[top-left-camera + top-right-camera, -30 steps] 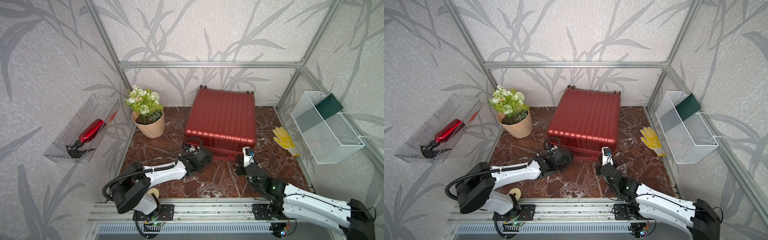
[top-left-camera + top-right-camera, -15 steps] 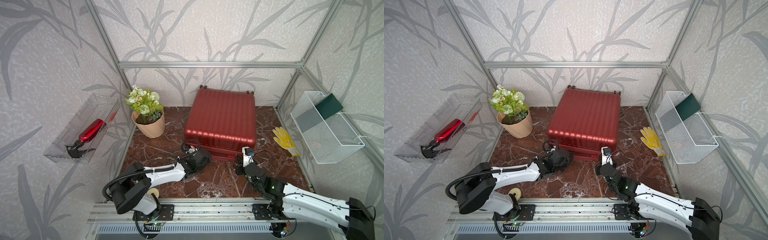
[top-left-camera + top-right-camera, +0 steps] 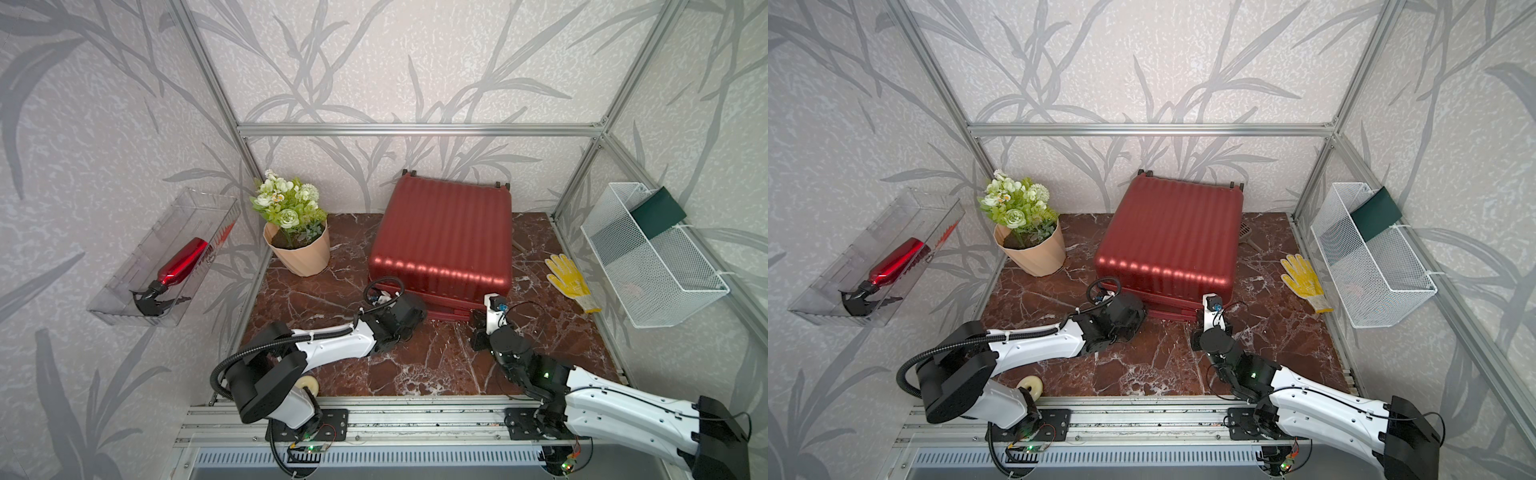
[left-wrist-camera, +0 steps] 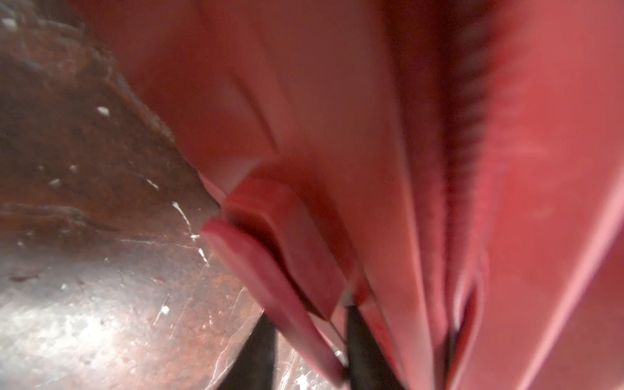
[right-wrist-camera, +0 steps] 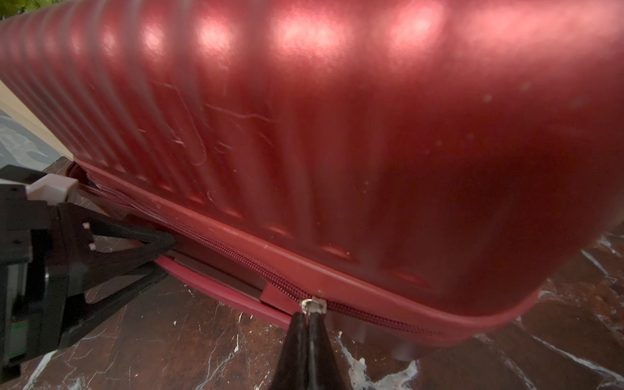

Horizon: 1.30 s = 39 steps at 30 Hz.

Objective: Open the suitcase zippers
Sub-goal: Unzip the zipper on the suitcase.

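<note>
Around: a flower pot [image 3: 297,245] stands beside the suitcase [image 3: 444,232] on its left, and a yellow glove [image 3: 569,278] lies to its right. A wire basket [image 3: 648,266] and a clear tray [image 3: 124,307] with a spray bottle [image 3: 180,264] hang on the side walls.
In the way: a red handle [image 5: 216,287] runs just below the zip track [image 5: 236,251].
Hard to see: the left wrist view is blurred. The right fingertips hide any pull tab.
Suitcase: lies flat on the marble table [image 3: 332,291], toward the back wall.
Left gripper [image 5: 165,256]: its fingers [image 4: 358,351] sit either side of the handle's end. Whether they clamp it cannot be told.
Right gripper [image 5: 307,320]: fingers are pressed together, with the tips at the silver slider [image 5: 314,304].
</note>
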Tool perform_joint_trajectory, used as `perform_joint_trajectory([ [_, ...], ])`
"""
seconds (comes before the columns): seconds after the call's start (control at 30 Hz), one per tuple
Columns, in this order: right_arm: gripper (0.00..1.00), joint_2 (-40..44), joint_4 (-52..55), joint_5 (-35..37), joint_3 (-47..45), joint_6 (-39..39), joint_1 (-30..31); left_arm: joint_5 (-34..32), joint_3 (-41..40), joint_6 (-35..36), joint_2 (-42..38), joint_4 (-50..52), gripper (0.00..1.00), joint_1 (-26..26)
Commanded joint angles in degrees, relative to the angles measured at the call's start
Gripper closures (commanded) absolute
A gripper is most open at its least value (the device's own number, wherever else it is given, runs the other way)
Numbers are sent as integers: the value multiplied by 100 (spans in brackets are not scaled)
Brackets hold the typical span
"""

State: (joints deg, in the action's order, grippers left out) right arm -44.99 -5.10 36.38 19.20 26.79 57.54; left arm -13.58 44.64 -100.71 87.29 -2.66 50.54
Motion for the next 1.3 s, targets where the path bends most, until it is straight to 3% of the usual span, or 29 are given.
perform_joint_trajectory([
  [0.0,100,341,3,-405,97,112,245,-292,114,-316,331,299,91,-246],
  [0.07,100,425,95,-415,93,138,245,-221,114,-369,409,304,99,-293],
  [0.2,100,453,168,-443,92,172,261,-35,270,-389,650,348,100,-469],
  [0.37,100,400,96,-511,102,95,267,352,552,-49,1047,-90,74,-700],
  [0.43,100,378,97,-535,128,64,267,470,681,71,1216,-226,70,-737],
  [0.47,100,370,99,-527,128,57,267,541,731,95,1293,-233,71,-747],
  [0.57,100,381,129,-445,128,-59,267,540,703,104,1389,-280,100,-756],
  [0.87,100,1030,1109,488,128,-385,248,-328,360,25,388,919,100,-1030],
  [1.27,100,1326,2216,713,273,-139,241,-984,436,-9,111,1759,100,-1430],
])
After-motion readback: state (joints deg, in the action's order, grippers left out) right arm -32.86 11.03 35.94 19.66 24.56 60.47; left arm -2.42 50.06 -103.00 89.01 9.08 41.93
